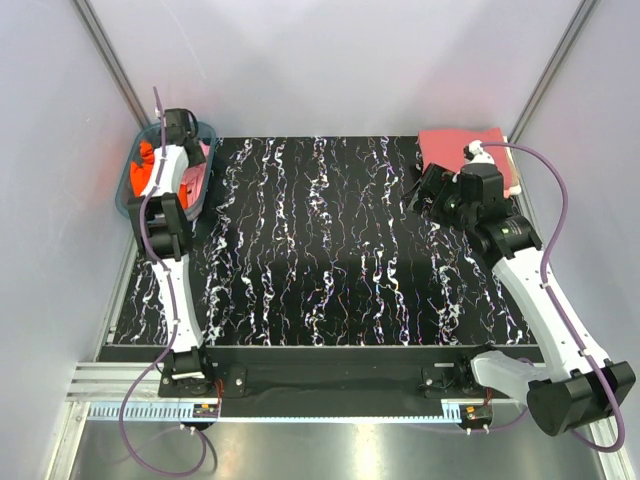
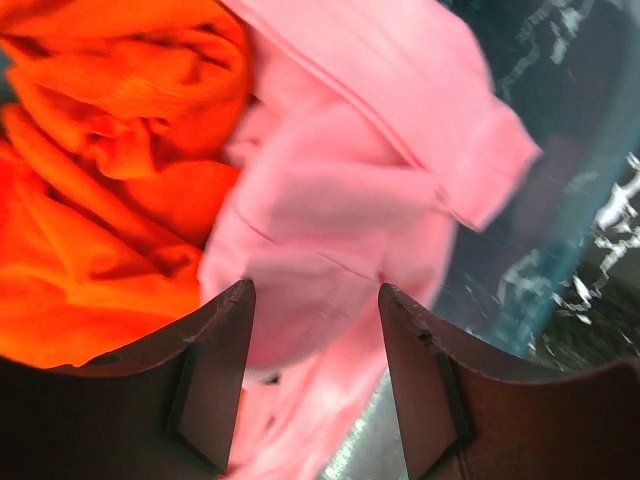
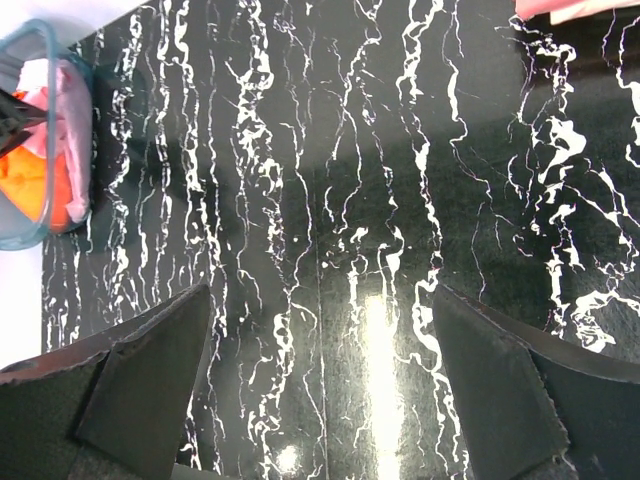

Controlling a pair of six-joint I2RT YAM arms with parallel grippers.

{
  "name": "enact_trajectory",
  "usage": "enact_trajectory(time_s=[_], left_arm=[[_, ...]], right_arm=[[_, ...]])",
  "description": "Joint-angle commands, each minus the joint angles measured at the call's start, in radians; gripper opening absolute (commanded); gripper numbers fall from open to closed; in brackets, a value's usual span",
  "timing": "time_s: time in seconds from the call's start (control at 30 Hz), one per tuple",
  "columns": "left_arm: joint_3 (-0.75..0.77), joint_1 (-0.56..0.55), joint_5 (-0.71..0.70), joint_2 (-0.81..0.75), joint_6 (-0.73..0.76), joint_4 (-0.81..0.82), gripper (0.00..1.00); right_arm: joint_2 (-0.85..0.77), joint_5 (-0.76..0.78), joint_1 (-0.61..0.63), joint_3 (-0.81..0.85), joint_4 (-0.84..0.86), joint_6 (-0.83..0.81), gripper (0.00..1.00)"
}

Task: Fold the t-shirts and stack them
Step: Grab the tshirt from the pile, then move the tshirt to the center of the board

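The light pink shirt [image 2: 340, 190] and the orange shirt [image 2: 100, 200] lie all bunched up side by side in the teal basket [image 2: 500, 280], at the far left corner of the tabletop [image 1: 320, 250]. They are not folded yet, so I think one has to come out first. The left tool [image 2: 315, 290] is down in the basket for that. Its two fingers stand apart with a lump of the pink shirt between them. They are not squeezing it, so the tool is open and holds nothing.

The rose-red shirt [image 1: 455, 150] lies flat and folded at the far right corner, maybe as the start of the stack. The right tool [image 3: 322, 290] hangs near it over bare tabletop, open wide, touching nothing. It looks like it is waiting.
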Motion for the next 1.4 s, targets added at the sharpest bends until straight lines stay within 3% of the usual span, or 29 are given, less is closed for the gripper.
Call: enact_trajectory(time_s=[0.0, 0.1, 0.2, 0.3, 0.33, 0.37, 0.4, 0.5, 0.7, 0.77, 1.0, 1.17, 1.23, 1.37], left_arm=[[0.068, 0.030, 0.000, -0.003, -0.003, 0.038, 0.58], [0.048, 0.032, -0.018, 0.006, 0.008, 0.038, 0.70], [0.045, 0.043, 0.004, 0.012, 0.003, 0.034, 0.66], [0.050, 0.044, 0.037, 0.017, 0.002, 0.040, 0.47], [0.051, 0.044, 0.050, 0.017, 0.002, 0.040, 0.39], [0.054, 0.044, 0.090, 0.014, 0.002, 0.040, 0.23], [0.057, 0.044, 0.112, 0.007, 0.002, 0.040, 0.15], [0.069, 0.044, 0.184, -0.068, -0.020, 0.043, 0.02], [0.235, 0.044, 0.449, -0.247, -0.101, 0.087, 0.00], [0.220, 0.043, 0.543, -0.347, -0.153, 0.152, 0.00], [0.005, 0.043, 0.833, -0.684, -0.424, 0.495, 0.00], [-0.177, 0.038, 1.031, -0.861, -0.734, 0.745, 0.00], [-0.350, 0.026, 1.084, -0.943, -0.811, 0.798, 0.00], [-0.761, -0.047, 1.106, -1.135, -0.781, 0.804, 0.00]], right_arm=[[0.015, 0.031, -0.002, 0.033, 0.048, -0.014, 0.99], [0.023, 0.034, 0.000, 0.039, 0.057, -0.003, 0.98], [0.019, 0.031, -0.002, 0.044, 0.062, -0.001, 0.98], [0.023, 0.044, -0.002, 0.045, 0.068, -0.004, 0.98], [0.024, 0.046, -0.002, 0.050, 0.068, -0.006, 0.98], [0.023, 0.047, -0.002, 0.051, 0.068, -0.009, 0.98], [0.024, 0.049, 0.000, 0.053, 0.068, -0.009, 0.98], [0.012, 0.040, -0.002, 0.056, 0.068, -0.010, 0.98], [-0.040, -0.014, -0.002, 0.016, 0.066, -0.004, 0.98], [-0.059, -0.014, 0.000, 0.002, 0.066, -0.001, 0.98], [-0.166, -0.028, -0.002, -0.025, 0.026, 0.011, 0.99], [-0.227, 0.020, -0.002, -0.035, -0.004, 0.020, 1.00], [-0.235, 0.047, -0.002, -0.030, -0.038, 0.032, 1.00], [-0.235, 0.043, 0.000, -0.035, -0.096, 0.063, 0.98]])
